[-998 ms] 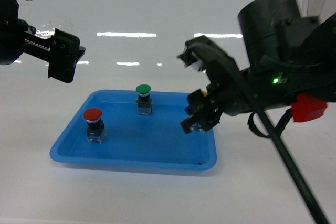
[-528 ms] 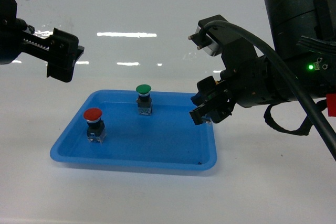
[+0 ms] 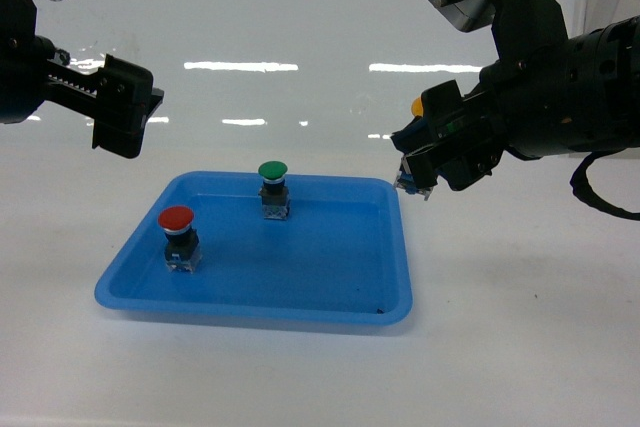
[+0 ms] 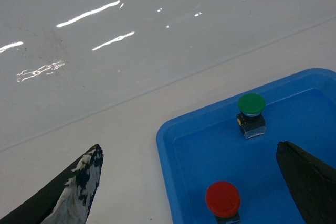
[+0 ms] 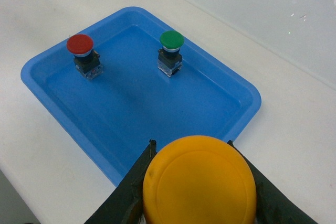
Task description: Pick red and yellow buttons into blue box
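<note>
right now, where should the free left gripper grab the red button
Probably on the blocky base under the cap, coming straight down. The red button stands upright in the tray with clear space around it; the round cap would likely slip. The left gripper hangs open above.

Our arms: black, blocky housings, matte finish. Left gripper (image 3: 125, 107): square black jaw block on toothed rail, pale teeth along top edge; grey-white box with printed label mounted above arm. Left fingers (image 4: 68, 195): black wedges, one scuffed white along inner face. Right gripper (image 3: 425, 152): black angular plates, bluish-silver base of the held yellow button at lower end. Silver-grey camera module with two dark studs atop right wrist. Black cable loops beneath right forearm. Right fingers (image 5: 128, 187): black, jagged-edged.
</note>
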Robot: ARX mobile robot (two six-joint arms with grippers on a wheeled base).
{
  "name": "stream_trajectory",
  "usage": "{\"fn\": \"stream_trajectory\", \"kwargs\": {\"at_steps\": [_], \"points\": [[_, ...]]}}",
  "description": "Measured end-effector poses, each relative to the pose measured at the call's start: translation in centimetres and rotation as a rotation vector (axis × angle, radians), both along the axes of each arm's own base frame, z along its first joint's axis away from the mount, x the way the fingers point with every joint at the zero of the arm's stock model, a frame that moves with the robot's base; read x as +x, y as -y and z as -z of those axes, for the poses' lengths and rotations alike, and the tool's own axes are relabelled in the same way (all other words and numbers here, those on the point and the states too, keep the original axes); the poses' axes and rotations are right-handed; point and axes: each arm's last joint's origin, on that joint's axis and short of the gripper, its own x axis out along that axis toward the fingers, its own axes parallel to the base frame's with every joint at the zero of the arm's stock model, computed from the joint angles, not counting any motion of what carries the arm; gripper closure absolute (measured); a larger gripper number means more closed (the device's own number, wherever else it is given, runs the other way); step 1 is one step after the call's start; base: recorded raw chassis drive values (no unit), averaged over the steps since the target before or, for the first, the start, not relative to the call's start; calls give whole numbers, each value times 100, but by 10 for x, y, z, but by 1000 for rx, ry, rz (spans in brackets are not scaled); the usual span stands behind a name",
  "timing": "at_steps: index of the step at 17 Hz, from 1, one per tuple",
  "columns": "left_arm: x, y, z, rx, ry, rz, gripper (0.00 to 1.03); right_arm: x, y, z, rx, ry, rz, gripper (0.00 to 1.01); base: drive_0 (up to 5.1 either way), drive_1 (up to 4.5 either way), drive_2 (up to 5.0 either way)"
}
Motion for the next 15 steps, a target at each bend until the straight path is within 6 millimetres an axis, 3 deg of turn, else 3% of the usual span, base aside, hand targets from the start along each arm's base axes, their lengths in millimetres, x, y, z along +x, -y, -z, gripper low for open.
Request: {"fn": "stream_trajectory", "kwargs": {"at_steps": [8, 15], "points": [[15, 40, 41, 16, -160, 112, 5, -1, 0, 3, -3, -12, -1, 68, 0, 0, 0], [34, 45, 85, 89, -220, 59, 5, -1, 0, 3, -4, -12, -1, 69, 0, 0, 0]]}}
